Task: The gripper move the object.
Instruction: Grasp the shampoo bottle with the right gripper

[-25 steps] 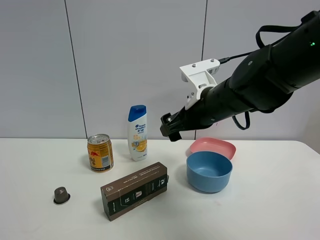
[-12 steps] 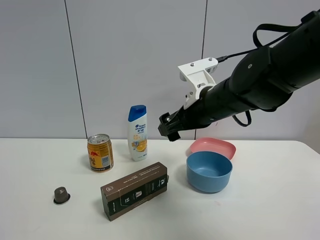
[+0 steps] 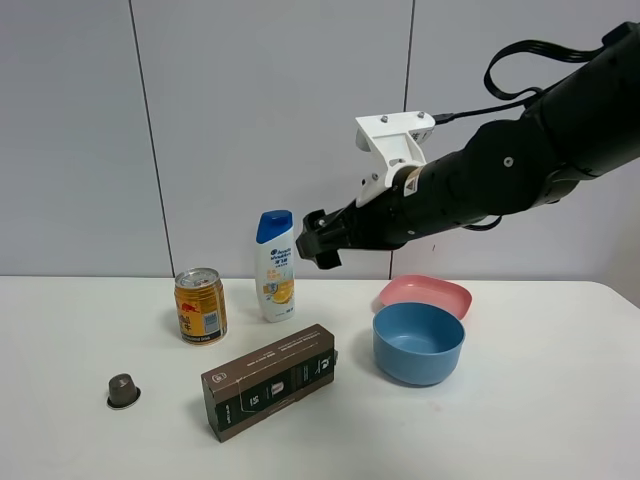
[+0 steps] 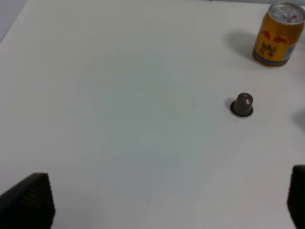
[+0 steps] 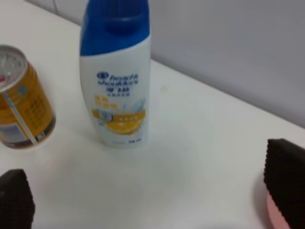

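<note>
The white shampoo bottle [image 3: 275, 265] with a blue cap and yellow-orange label stands upright at the back of the white table. My right gripper [image 3: 315, 243] hangs in the air just right of the bottle, at cap height, not touching it. In the right wrist view the bottle [image 5: 116, 81] stands ahead between the two wide-apart black fingertips [image 5: 286, 181], and the right gripper [image 5: 150, 191] is open and empty. My left gripper [image 4: 162, 200] is open and empty over bare table. It does not show in the exterior view.
A gold-and-red can [image 3: 200, 306] stands left of the bottle, also seen in the left wrist view [image 4: 278, 34]. A long dark brown box [image 3: 270, 380] lies in front. A small dark capsule [image 3: 123, 390] sits front left. A blue bowl [image 3: 418, 342] and a pink dish [image 3: 425, 295] are on the right.
My right arm has moved left and slightly up, bringing the open gripper closer to the shampoo bottle. The objects on the table have not moved.
</note>
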Controlling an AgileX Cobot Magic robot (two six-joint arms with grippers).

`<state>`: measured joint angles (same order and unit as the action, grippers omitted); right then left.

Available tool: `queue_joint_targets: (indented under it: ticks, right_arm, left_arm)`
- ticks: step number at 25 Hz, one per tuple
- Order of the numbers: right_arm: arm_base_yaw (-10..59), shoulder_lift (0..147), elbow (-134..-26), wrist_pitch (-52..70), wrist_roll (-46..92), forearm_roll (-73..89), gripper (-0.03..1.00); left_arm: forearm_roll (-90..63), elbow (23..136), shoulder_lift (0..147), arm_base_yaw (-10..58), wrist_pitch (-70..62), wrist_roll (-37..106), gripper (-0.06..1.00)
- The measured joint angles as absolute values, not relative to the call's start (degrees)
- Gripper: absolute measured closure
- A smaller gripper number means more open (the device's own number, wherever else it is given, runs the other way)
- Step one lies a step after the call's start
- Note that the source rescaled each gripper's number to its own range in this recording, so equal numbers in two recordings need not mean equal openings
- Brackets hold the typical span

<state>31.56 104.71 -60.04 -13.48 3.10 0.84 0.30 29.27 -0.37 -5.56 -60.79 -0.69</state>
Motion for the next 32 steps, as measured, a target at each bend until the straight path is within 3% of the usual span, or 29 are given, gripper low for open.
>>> queue_joint_targets:
  ticks: [15, 32]
  right_arm:
    - [31.6, 112.3, -60.2, -25.0, 4.2, -0.4, 0.01]
    - [31.6, 114.5, -60.2, -26.6, 4.9, -0.6, 0.01]
  left_arm:
    - [0.3, 29.3, -0.4, -5.6, -60.8, -0.7, -0.06]
    - [0.3, 29.3, -0.4, -5.6, -60.8, -0.7, -0.06]
